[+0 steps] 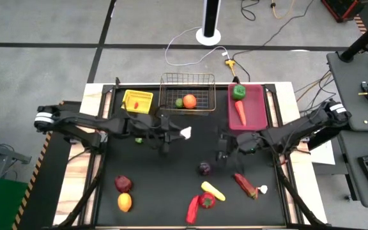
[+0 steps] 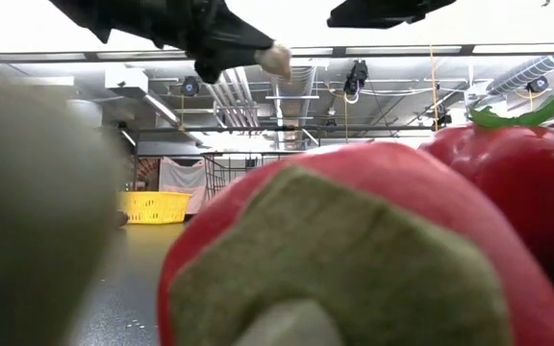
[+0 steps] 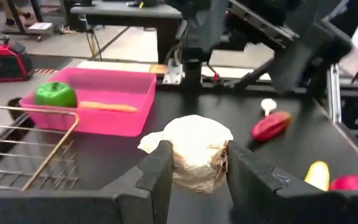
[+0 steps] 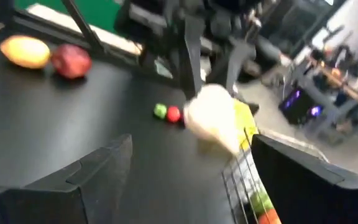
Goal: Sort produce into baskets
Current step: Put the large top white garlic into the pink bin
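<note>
My left gripper (image 1: 179, 133) is shut on a cream-white toy vegetable (image 3: 194, 140), above the table near the wire basket's (image 1: 187, 93) near right corner. In the low view the piece (image 2: 277, 60) hangs high above the table. My right gripper (image 1: 225, 153) is open and empty in front of the pink bin (image 1: 255, 107), which holds a green fruit (image 1: 238, 92) and a carrot (image 1: 240, 113). The wire basket holds an orange fruit (image 1: 190, 100) and a small green one. The yellow tray (image 1: 137, 101) holds a small red piece. My left gripper pinches the cream-white piece by its two opposite sides (image 3: 179, 163) between its two fingers. The fingers come roughly level from the table's left. The piece is lifted clear of the table.
Loose produce lies on the near half of the table: a dark red fruit (image 1: 123, 184), an orange-yellow fruit (image 1: 124, 202), a purple piece (image 1: 204, 168), a yellow piece (image 1: 213, 190), a red pepper (image 1: 200, 203) and a long red piece (image 1: 246, 185). Small green and red pieces (image 4: 166, 112) lie under my left arm.
</note>
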`<state>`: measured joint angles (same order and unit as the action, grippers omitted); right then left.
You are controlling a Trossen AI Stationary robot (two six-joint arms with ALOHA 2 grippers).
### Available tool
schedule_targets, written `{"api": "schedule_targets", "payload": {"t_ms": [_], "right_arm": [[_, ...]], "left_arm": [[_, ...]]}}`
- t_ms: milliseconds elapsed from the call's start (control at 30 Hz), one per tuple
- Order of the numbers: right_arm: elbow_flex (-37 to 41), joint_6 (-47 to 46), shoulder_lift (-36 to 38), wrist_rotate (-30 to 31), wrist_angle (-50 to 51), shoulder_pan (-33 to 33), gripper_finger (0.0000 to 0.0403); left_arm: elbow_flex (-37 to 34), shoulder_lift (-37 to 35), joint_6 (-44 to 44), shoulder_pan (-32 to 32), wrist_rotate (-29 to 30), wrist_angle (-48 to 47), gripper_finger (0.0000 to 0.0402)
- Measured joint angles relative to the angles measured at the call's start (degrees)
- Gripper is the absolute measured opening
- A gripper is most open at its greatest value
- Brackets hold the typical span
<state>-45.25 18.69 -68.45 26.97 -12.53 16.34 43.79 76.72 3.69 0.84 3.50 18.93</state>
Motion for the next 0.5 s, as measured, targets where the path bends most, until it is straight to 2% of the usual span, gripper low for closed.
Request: {"api": "schedule_targets", "payload": {"t_ms": [233, 500], "right_arm": [[0.0, 2.4, 0.0, 0.1, -1.5, -0.1, 0.0307], [0.0, 3.9, 0.0, 0.4, -1.2, -0.1, 0.0299]], "left_arm": [[0.0, 7.9, 4.5, 0.0, -4.5, 16.1, 0.0115], [0.4, 12.9, 7.4, 0.0, -6.7, 26.7, 0.0115]]}}
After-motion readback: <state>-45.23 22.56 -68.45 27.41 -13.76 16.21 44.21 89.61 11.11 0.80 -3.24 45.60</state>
